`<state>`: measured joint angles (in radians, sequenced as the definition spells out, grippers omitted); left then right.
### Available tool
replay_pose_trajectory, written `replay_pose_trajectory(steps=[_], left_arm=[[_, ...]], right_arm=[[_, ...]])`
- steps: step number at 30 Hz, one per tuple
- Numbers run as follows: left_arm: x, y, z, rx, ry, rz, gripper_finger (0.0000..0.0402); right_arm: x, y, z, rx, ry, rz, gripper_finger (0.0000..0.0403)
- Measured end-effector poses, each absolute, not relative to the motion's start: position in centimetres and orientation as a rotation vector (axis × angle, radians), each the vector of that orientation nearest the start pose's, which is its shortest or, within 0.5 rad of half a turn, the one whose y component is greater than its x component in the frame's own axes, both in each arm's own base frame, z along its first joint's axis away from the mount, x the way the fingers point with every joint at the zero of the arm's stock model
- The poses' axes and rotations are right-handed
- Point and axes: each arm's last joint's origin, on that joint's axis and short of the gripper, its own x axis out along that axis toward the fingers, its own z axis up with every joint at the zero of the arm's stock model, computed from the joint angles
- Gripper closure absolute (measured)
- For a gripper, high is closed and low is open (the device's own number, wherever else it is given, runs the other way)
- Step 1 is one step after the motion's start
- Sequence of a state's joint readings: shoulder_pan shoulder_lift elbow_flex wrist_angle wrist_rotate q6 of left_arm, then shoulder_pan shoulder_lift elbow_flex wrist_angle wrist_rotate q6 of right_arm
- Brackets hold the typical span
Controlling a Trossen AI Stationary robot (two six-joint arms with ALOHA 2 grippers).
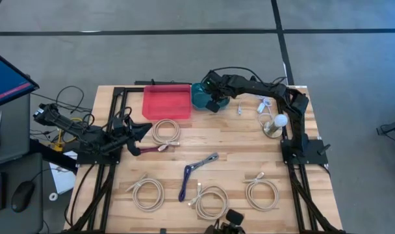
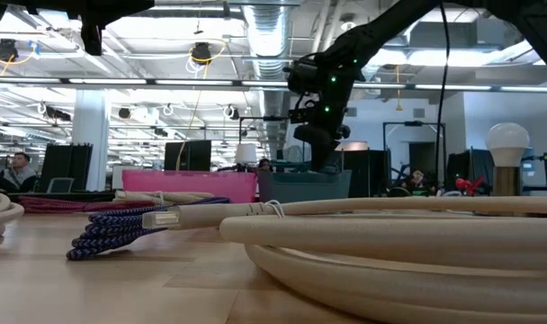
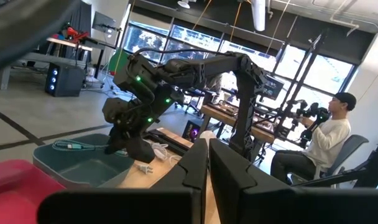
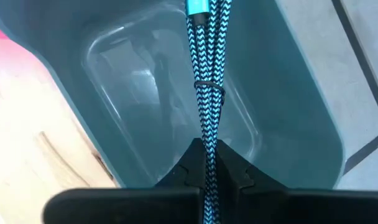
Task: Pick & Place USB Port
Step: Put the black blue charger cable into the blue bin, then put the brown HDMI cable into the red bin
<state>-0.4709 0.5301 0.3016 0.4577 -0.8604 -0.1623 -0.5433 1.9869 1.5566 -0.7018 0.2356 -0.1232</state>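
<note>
Blue braided cable (image 4: 206, 93), seen only from the wrist, hangs pinched in right hand (image 4: 209, 163) over teal bin (image 4: 288, 118).

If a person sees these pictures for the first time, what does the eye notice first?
First, the right tool, shut on a bundled blue-and-black braided cable, which it holds over the empty teal plastic bin at the table's far edge. Next, the bright red flat tray beside that bin. The left tool waits near the table's left side.
</note>
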Motion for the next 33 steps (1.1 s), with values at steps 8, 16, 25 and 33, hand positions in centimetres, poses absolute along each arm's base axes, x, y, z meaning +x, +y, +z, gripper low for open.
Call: replay_pose_trajectory(steps=[8,16,25,33], left_arm=[[12.5,-3.9,26.0,-0.302,-0.213,0.373,0.0385],[12.5,-3.9,26.0,-0.302,-0.213,0.373,0.0385],[12.5,-3.9,26.0,-0.302,-0.213,0.373,0.0385],[12.5,-3.9,26.0,-0.302,-0.213,0.373,0.0385]], right_arm=[[35.1,-22.2,21.0,0.075,1.184,-0.623,0.0388],[35.2,-22.1,21.0,0.074,1.184,-0.621,0.0367],[35.2,-22.0,21.1,0.073,1.182,-0.62,0.0343],[35.2,-21.4,22.3,0.014,1.161,-0.586,0.0332]])
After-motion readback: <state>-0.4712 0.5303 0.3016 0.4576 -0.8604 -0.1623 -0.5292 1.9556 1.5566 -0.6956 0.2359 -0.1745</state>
